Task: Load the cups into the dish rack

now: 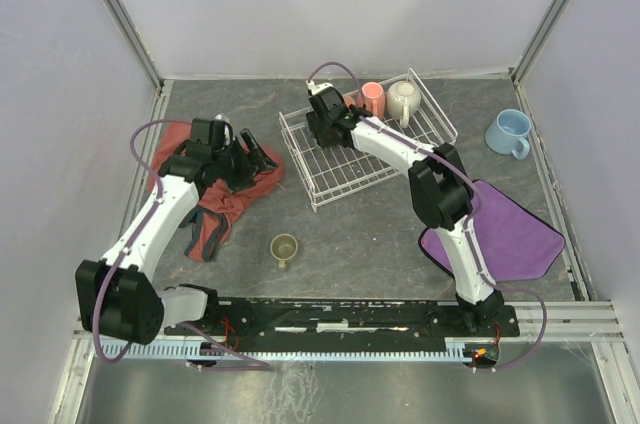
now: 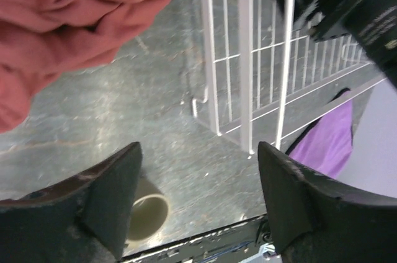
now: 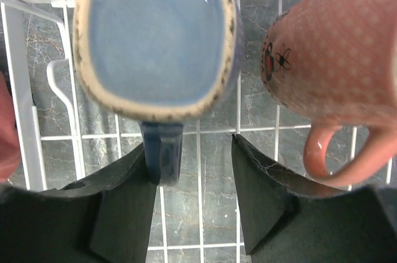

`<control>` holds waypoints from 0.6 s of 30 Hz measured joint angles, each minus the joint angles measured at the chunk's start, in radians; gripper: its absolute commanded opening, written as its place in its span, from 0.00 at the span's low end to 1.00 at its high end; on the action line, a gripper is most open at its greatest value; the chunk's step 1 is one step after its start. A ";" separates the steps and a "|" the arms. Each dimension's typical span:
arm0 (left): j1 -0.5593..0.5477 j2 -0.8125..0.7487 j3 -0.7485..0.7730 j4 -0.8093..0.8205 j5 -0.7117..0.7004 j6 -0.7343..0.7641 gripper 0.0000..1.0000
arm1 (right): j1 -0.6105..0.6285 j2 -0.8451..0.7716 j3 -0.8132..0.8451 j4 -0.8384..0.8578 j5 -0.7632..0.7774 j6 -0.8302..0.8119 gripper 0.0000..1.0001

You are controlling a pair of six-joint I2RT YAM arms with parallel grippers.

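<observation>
While poised inside dish rack (image 1: 297, 159) upper centre, right gripper (image 3: 192, 148) spread apart by handle of upturned grey-blue mug (image 3: 155, 40), salmon mug (image 3: 335, 64) alongside, left gripper (image 2: 198, 148) spread apart over counter (image 2: 124, 120), olive mug (image 1: 284, 247) lower centre.

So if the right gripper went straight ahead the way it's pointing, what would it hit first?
Most likely the grey-blue mug in the dish rack: its handle sits just ahead of the open right gripper, near one finger. Depth is unclear, so contact may be very close.
</observation>
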 measured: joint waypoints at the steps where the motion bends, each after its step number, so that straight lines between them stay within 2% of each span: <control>1: 0.000 -0.024 -0.016 -0.023 -0.011 0.010 0.74 | 0.000 -0.011 -0.012 0.002 0.000 0.001 0.58; 4: -0.001 -0.084 -0.061 -0.079 -0.034 0.034 0.69 | 0.000 -0.051 -0.047 0.002 0.000 0.005 0.58; 10: -0.025 -0.133 -0.125 -0.193 -0.063 0.056 0.68 | -0.001 -0.150 -0.095 0.011 -0.002 0.017 0.59; 18: -0.230 -0.131 -0.169 -0.265 -0.138 0.052 0.62 | -0.005 -0.291 -0.161 0.026 -0.012 0.040 0.59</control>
